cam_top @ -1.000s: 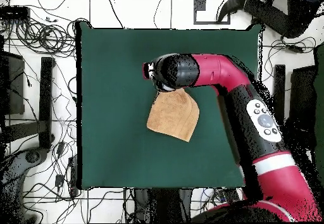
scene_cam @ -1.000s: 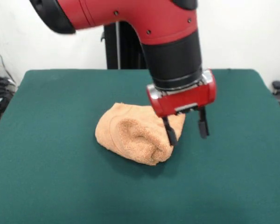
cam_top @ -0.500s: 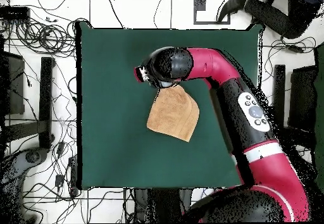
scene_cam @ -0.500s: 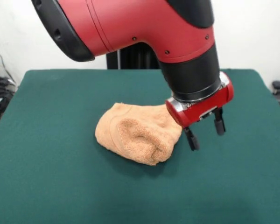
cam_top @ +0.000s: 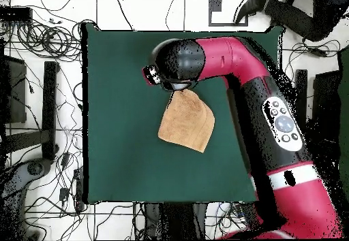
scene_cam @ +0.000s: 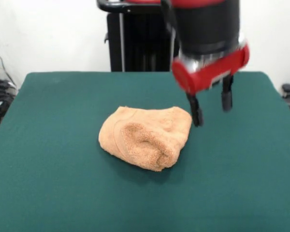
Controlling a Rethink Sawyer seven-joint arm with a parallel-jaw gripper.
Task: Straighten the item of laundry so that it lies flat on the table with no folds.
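The item of laundry (scene_cam: pixel 146 136) is a peach terry towel lying bunched and folded over itself near the middle of the green table (scene_cam: pixel 53 174). From above the towel (cam_top: pixel 186 122) shows as a rounded wedge. My gripper (scene_cam: pixel 211 108) hangs open in the air just right of the towel's right edge, holding nothing. Its two black fingers (scene_cam: pixel 196 112) point down, clear of the cloth. In the overhead view the arm's wrist (cam_top: pixel 174 67) covers the gripper, just beyond the towel's upper end.
The red arm (cam_top: pixel 272 116) reaches over the right side of the table in the overhead view. Cables and stands (cam_top: pixel 41 41) lie on the floor around the table. A black pedestal (scene_cam: pixel 130 43) stands behind the table's far edge.
My gripper has risen and shifted right, away from the towel's right edge, staying open. The towel has not moved.
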